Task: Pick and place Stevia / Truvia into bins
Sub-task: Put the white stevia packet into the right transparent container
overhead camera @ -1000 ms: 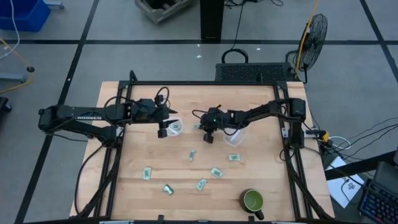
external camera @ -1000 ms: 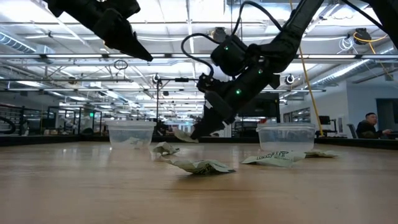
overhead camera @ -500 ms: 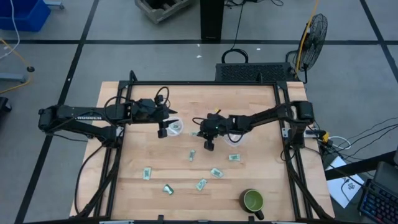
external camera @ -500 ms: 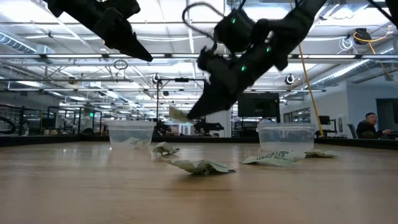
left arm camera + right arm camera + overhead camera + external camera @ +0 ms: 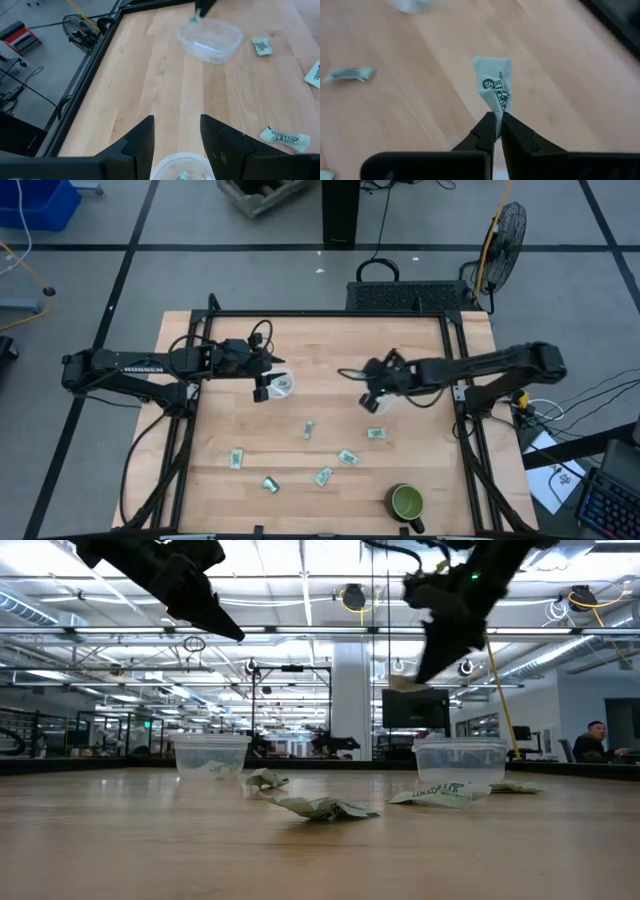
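High view: right gripper [image 5: 369,401] hangs at the edge of the right-hand clear rectangular plastic container [image 5: 385,400], arm reaching in low from the tabletop's [image 5: 420,440] right side. Step in hand looks like the carry-to-bin; the next move calls for centring over that container and letting go. Left gripper [image 5: 260,392] waits just beside the left-hand clear round plastic cup [image 5: 283,385]. Loose green-and-white paper packets [image 5: 309,429] lie scattered between the containers and the green mug [image 5: 407,503].

Low view: right gripper [image 5: 422,672] is above the right container [image 5: 460,759], well off the wood, a pale packet corner at its tip. Crumpled packets [image 5: 322,806] lie in front of the containers.

Left wrist view: left gripper [image 5: 176,131] has its fingers spread, nothing between them, left cup [image 5: 183,166] just below with a packet inside; right container [image 5: 210,39] farther off.

Right wrist view: right gripper [image 5: 496,122] is clenched on one green-and-white packet [image 5: 495,85], which sticks out ahead of the tips.
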